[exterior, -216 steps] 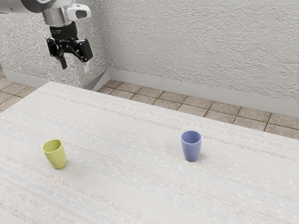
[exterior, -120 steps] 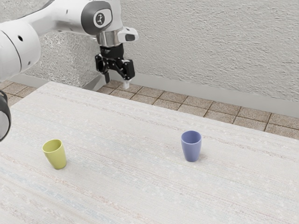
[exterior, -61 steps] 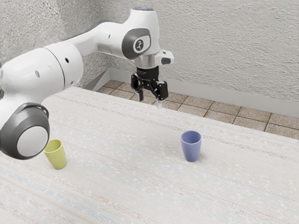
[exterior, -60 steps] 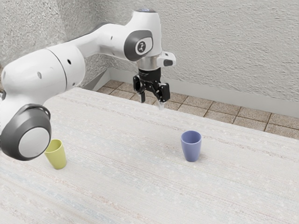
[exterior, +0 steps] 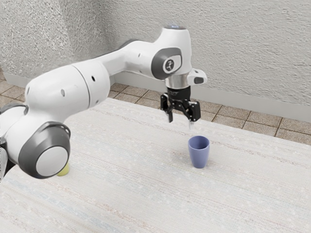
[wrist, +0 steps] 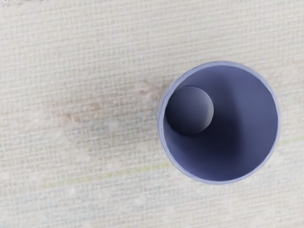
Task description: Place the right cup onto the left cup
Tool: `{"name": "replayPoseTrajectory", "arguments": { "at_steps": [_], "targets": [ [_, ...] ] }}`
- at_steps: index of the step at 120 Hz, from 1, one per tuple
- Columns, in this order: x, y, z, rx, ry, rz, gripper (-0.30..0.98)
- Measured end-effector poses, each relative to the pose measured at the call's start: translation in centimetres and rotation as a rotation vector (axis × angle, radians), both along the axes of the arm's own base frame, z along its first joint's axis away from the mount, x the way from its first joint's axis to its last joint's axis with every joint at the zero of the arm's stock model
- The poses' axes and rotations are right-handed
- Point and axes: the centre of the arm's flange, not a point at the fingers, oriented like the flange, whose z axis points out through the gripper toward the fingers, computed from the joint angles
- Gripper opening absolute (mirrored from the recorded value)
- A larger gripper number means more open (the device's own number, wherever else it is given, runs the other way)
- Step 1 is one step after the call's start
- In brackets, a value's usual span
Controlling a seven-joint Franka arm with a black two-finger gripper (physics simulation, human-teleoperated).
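My gripper [exterior: 180, 124] is open above the table, with nothing between its fingers. It hangs higher than the blue cup [exterior: 199, 153] and a little toward the exterior view's left of it, not touching it. The blue cup stands upright; in the wrist view I look down into the open mouth of the blue cup [wrist: 228, 123]. Of the yellow-green cup [exterior: 63, 171], a small lower part shows at the exterior view's left; my arm hides the rest.
The pale, streaked table [exterior: 146, 194] extends under both cups. Its far edge runs behind the blue cup, with tiled floor [exterior: 233, 110] and a rough grey wall [exterior: 243, 53] beyond.
My arm has swung toward the exterior view's right and the gripper has come lower, close to the blue cup. The arm now covers most of the yellow-green cup. Both cups have stayed put.
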Motion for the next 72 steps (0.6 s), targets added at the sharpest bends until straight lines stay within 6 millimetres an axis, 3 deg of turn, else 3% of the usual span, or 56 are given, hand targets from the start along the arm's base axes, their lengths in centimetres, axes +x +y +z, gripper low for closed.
{"name": "replayPoseTrajectory", "arguments": {
  "at_steps": [72],
  "targets": [
    [2.9,-0.5,-5.3,0.005,-0.002,0.160,0.66]
  ]
}}
